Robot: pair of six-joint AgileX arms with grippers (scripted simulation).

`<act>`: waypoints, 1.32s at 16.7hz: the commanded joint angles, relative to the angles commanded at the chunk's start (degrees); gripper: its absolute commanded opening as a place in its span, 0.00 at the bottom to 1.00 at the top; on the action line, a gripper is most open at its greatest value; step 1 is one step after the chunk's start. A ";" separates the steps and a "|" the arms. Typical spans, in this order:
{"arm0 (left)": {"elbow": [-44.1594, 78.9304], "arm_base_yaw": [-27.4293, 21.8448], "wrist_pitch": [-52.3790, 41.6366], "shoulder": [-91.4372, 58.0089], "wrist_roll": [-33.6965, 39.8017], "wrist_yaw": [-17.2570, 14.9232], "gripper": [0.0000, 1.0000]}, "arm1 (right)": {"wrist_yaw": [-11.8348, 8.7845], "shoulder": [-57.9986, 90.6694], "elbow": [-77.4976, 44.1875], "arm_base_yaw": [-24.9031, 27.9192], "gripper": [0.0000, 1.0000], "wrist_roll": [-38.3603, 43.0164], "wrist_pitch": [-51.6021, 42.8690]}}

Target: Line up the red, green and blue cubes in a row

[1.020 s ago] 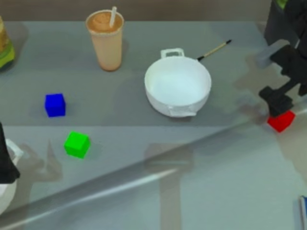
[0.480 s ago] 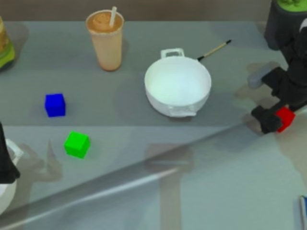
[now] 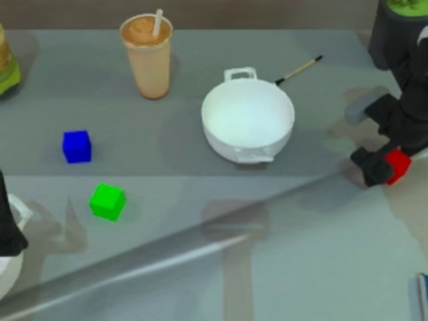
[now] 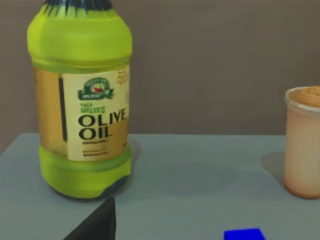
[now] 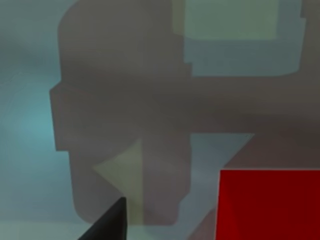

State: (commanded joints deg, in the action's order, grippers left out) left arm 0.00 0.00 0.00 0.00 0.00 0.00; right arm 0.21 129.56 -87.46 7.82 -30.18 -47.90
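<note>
From above, the right gripper sits at the table's right edge with its dark fingers open beside the red cube, which shows just right of them. The blue cube lies far off on the left side of the table, and the green cube is just nearer the viewer and slightly right of it, the two apart. A white pot stands in the middle, a tan drink cup with a straw beyond it to the left, and a thin brush lies just beyond the pot's right rim. The left arm is parked at the near left edge, and its fingers cannot be judged. In the left wrist view, an olive oil bottle stands upright on the table, the drink cup stands at the right, and the blue cube's top shows at the lower edge. In the right wrist view, the red cube fills the lower right corner, with one dark fingertip beside it over the shadowed table.
</note>
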 joint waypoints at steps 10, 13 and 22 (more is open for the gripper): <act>0.00 0.00 0.00 0.00 0.00 0.00 1.00 | 0.00 0.00 0.00 0.00 0.00 0.00 0.00; 0.00 0.00 0.00 0.00 0.00 0.00 1.00 | 0.00 0.00 0.00 0.00 0.00 0.00 0.00; 0.00 0.00 0.00 0.00 0.00 0.00 1.00 | -0.97 -5.38 -6.18 0.32 0.00 0.56 -10.67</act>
State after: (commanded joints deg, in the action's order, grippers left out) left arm 0.00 0.00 0.00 0.00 0.00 0.00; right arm -0.77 124.19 -93.64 8.14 -29.62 -58.57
